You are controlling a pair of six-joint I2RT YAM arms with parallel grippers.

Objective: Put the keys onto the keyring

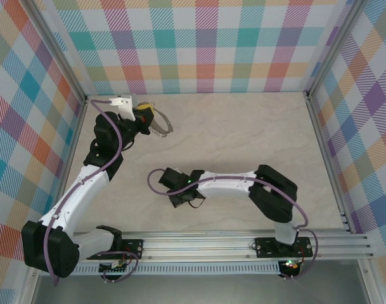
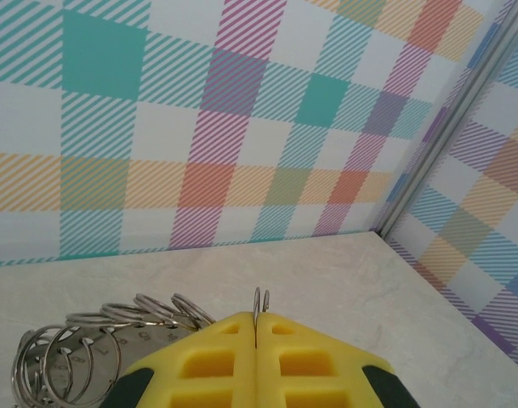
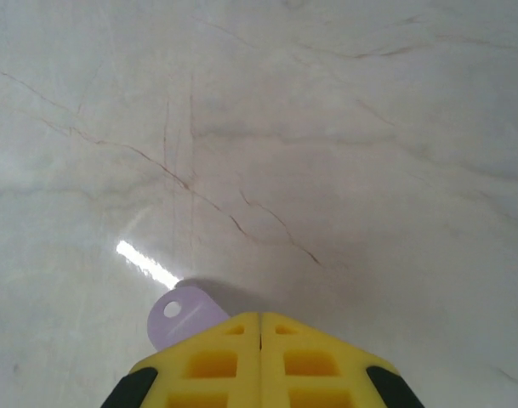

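Claws first: our right claw (image 3: 259, 316) is closed tight with its tips down at the pale marbled surface (image 3: 344, 127), roughly mid-way across it. The key (image 3: 180, 314) shows its lilac head, with a small hole in it, poking out from under one yellow fingertip (image 3: 212, 344). Its shaft is hidden beneath, so we cannot tell whether it is truly pinched or only covered. Our left claw (image 2: 257, 321) is closed too, and it holds the keyring (image 2: 71, 361). A thin wire rises from the seam between its fingers, and the small wire loops (image 2: 161, 308) fan off to one side. From above, we see this claw raised near the far left corner with the grey hoop curving out of it, well apart from the right claw

We judge the task to be in its early part. The keyring is in hand and the key is at the other claw, but the key is not on the ring. Lifting it, carrying it across and threading its hole are all left

Counting: one key, one keyring, two claws. The loops overlap too much for a firm count; there are many
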